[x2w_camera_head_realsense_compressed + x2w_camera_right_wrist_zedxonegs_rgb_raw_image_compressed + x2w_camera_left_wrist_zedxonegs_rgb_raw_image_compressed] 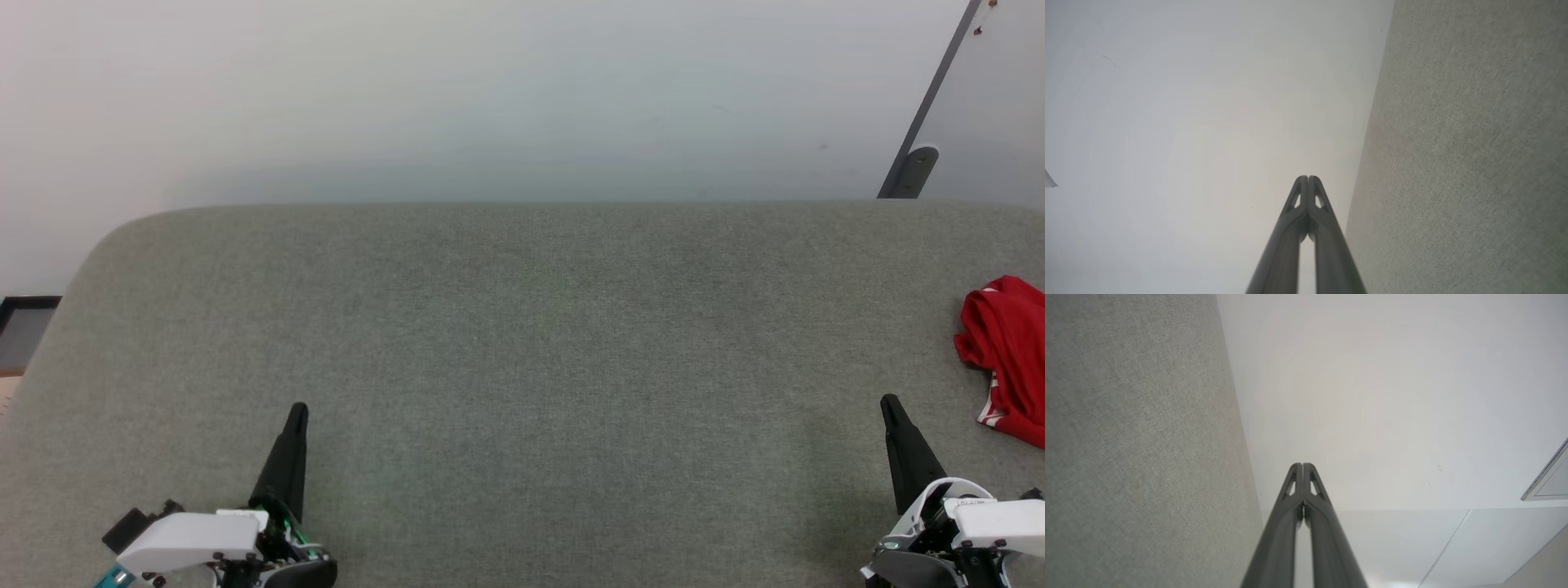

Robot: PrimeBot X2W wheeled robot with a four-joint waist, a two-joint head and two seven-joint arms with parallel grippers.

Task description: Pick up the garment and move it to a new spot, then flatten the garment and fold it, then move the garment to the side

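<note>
- Left wrist view showed the two long dark fingers of the left gripper [1302,465] pressed together tip to tip with nothing between them. Closed, empty jaws suited an arm at rest more than one at work.
- The right gripper [1308,178] matched it in the right wrist view, with its jaws closed, tips touching and no cloth caught in them.
- In the head view both grippers sat low at the near edge, well apart, fingers pointing away across the grey-green woven fabric tabletop [522,327]. That pose probably kept the arms out of the head camera's line to the working area.
- Each wrist camera looked along that tabletop toward the pale plain wall [490,98] behind it. This suggested the fingers lay nearly level with the top and were not aimed down at it.
- The garment [1008,343], a red soft-fabric T-shirt with a strip of white-and-red striped trim at its lower fold, lay bunched at the tabletop's far right. It was near the right gripper but apart from it, and the picture's edge cut it off.
- Its place at the side fitted two readings: a heap waiting to be picked up, or a shirt set aside once folded. The visible part looked rumpled, yet too little showed to decide.
- A dark grey slanted bar [913,173] met the wall at the upper right, well away from both arms.
</note>
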